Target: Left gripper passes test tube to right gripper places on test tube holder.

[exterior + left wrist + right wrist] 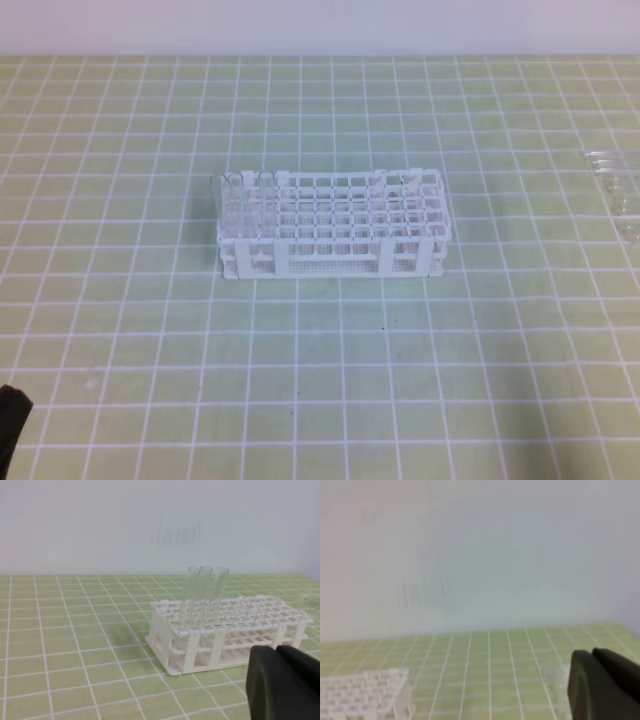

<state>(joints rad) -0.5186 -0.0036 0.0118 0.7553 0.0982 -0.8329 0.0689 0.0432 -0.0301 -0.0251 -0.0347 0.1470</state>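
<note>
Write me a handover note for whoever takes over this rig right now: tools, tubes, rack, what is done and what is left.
Left tool: shut, empty, low beside the rack's end.
Right tool: shut, empty, off to the rack's other side.
Test tube holder: mid-table on the green grid mat, upright.
Tubes in rack: three clear tubes stand side by side near one end, on the left in the high view.
Loose tubes: a few lie flat at the mat's right edge, untouched.
Done: three tubes racked.
Left: neither tool holds a tube; pick the next loose tube, pass it left to right, then set it in an empty hole.
</note>
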